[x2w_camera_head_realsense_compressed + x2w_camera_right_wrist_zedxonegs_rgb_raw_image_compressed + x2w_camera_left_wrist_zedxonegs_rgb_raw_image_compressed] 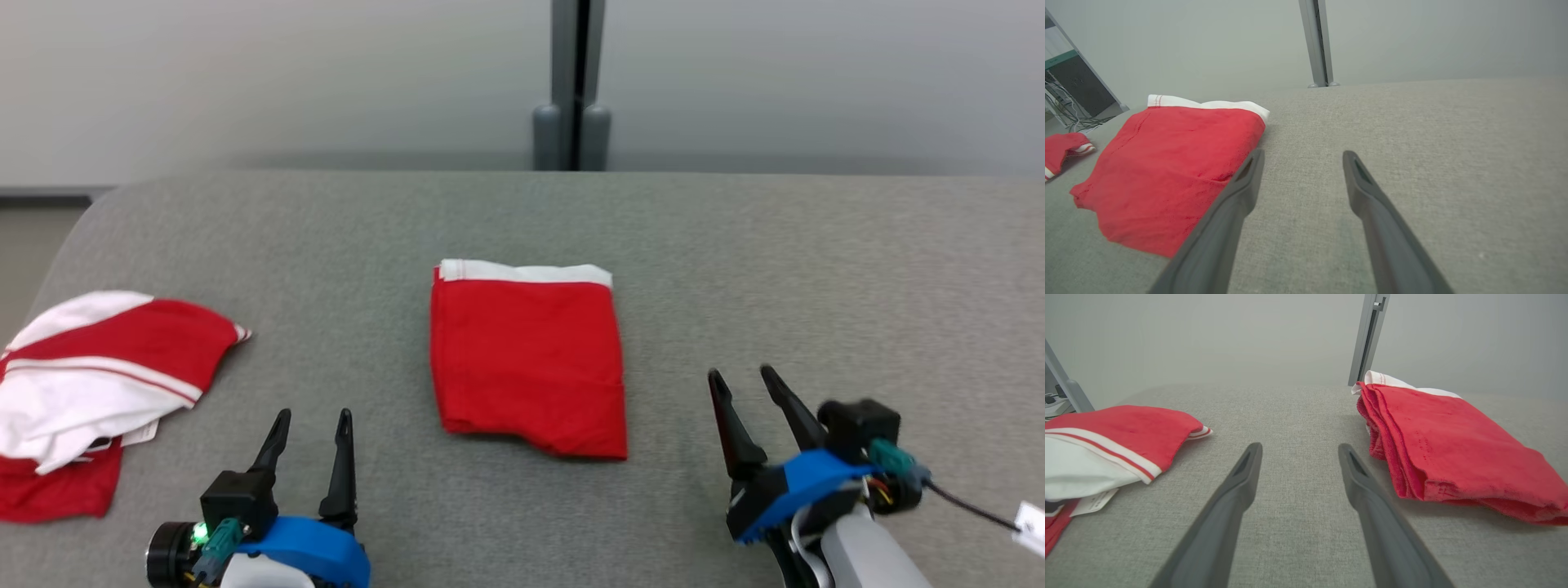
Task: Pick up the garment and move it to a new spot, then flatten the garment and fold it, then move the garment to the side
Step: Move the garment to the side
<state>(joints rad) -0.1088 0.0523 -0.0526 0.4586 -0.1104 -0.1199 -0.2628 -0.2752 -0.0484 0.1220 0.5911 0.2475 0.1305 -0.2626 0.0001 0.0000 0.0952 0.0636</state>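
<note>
The red garment (529, 359) lies folded into a compact rectangle in the middle of the grey surface (816, 269), with its white waistband along the far edge. By the look of it only the move to the side is left. Treat it as light, soft and limp. It will sag and slide open if you lift it by the top layer alone. The left wrist view shows the stacked folds on the garment's (1453, 449) left edge, so pinch through every layer there and on the opposite edge. Stay off the near edge, which runs uneven and looks looser. Both the left jaws and the right jaws stand wide and hold nothing. They sit low on either side of the garment, nearer to you than it is. The left jaws are well apart from its left edge, and the right jaws are closer to its right near corner. In the right wrist view one finger crosses the garment's (1175, 171) corner, but the head view shows a gap, so I judge there is no contact. A crumpled red-and-white garment (98, 384) sits at the far left, so watch that pile if you carry the garment that way.
</note>
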